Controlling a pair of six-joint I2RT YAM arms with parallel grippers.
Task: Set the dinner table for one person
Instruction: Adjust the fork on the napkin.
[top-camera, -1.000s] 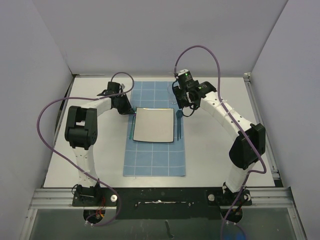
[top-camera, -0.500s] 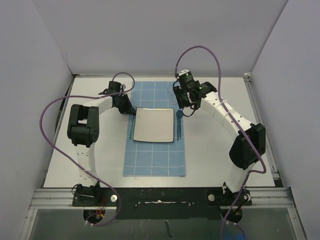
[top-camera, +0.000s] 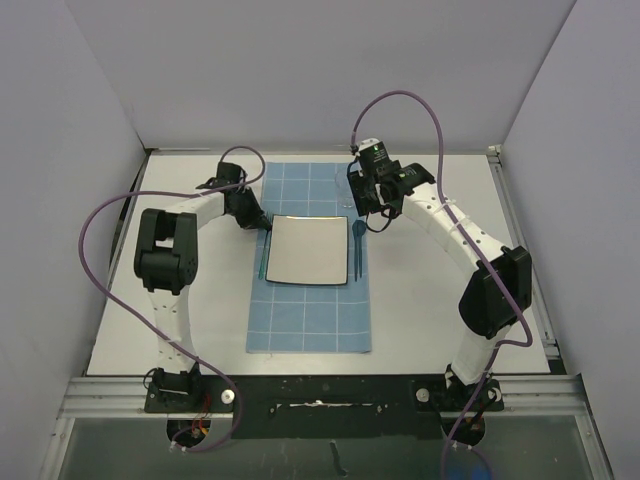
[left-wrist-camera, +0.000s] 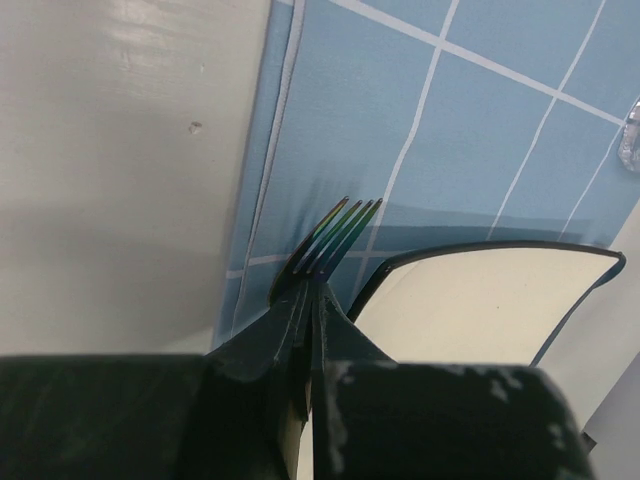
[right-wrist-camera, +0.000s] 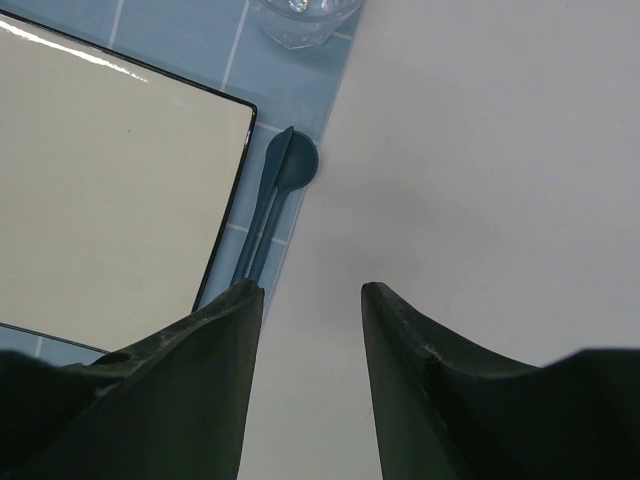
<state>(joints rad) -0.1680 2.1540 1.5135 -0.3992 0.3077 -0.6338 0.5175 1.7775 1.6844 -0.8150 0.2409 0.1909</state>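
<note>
The white dinner table (top-camera: 430, 300) carries a blue gridded mat (top-camera: 310, 325) with a square white plate (top-camera: 308, 250) on it. A teal spoon and knife (top-camera: 356, 245) lie along the plate's right edge; they also show in the right wrist view (right-wrist-camera: 275, 190). My left gripper (top-camera: 257, 222) sits at the plate's far-left corner, shut on a dark fork (left-wrist-camera: 335, 235) whose tines stick out over the mat; its handle (top-camera: 264, 258) runs along the plate's left edge. My right gripper (right-wrist-camera: 312, 290) is open and empty, above the table just right of the spoon.
A clear glass (right-wrist-camera: 305, 15) stands on the mat beyond the spoon, near the plate's far-right corner. Grey walls enclose the table on three sides. A black rail (top-camera: 320, 390) with both arm bases runs along the near edge.
The left arm's elbow has shifted slightly while its gripper stayed at the plate's far-left corner with the fork. The right gripper has stayed just right of the spoon.
</note>
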